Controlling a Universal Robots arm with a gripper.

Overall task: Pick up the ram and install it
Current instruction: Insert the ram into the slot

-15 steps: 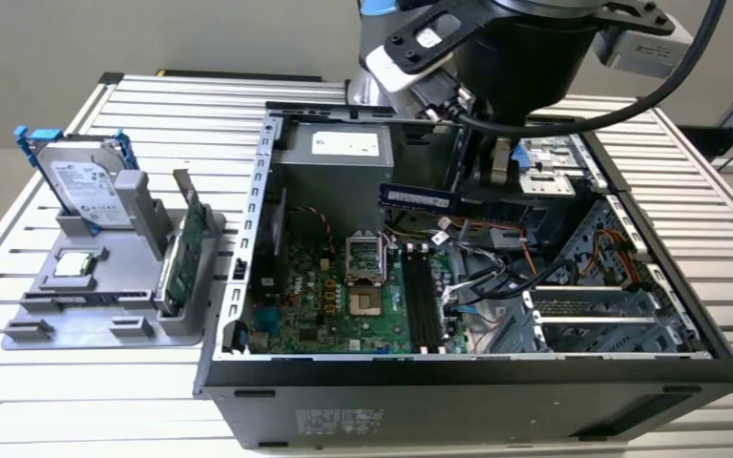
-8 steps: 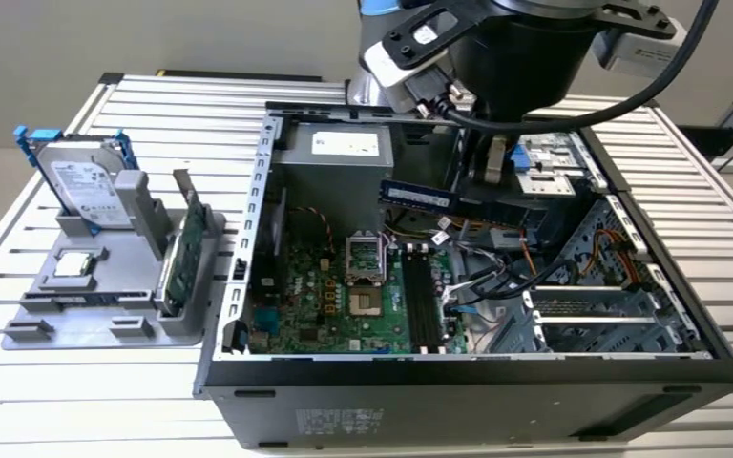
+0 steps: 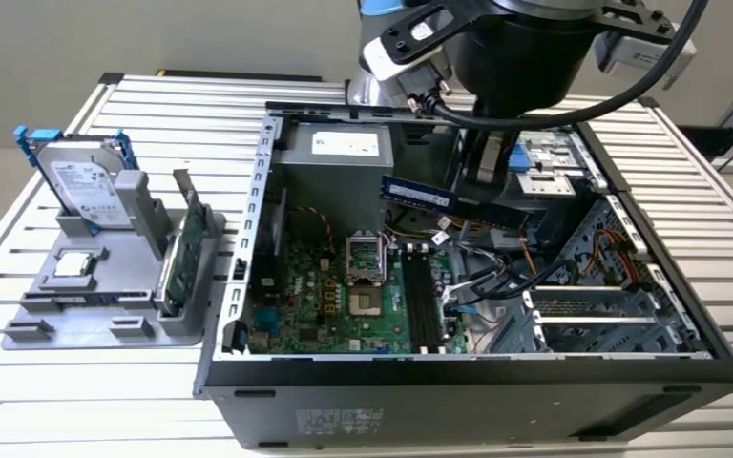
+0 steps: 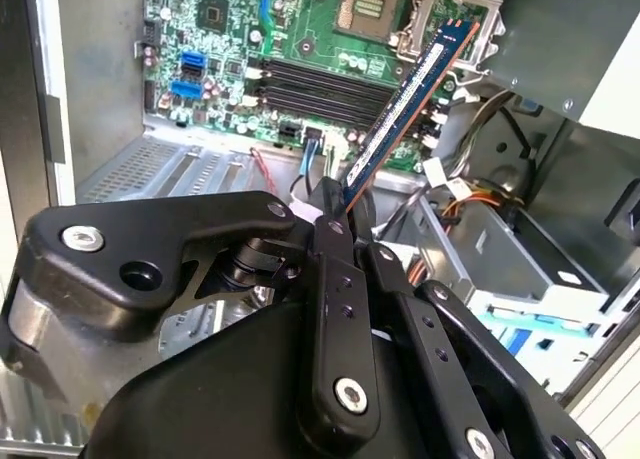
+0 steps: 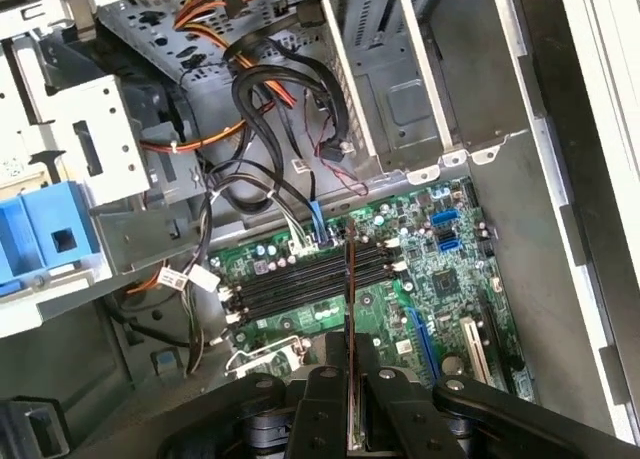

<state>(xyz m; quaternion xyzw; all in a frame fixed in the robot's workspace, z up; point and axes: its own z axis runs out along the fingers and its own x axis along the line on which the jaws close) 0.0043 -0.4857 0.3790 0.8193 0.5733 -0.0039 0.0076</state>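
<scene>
Above the memory slots [image 5: 300, 284] of the open computer case [image 3: 469, 367], clenched near its middle in the gripper [image 4: 345, 214]: the ram [image 4: 415, 89]. Fingers [image 4: 335, 269] closed tight on it, one end slanting out toward the slots. Well clear of the slots, no contact with them. In the exterior view, seemingly turned across the slots rather than along them. Pick-up done, by the look of it, and carried in over the slots. Not yet done: lining up with a slot, lowering, pressing home. Slots themselves apparently bare.
</scene>
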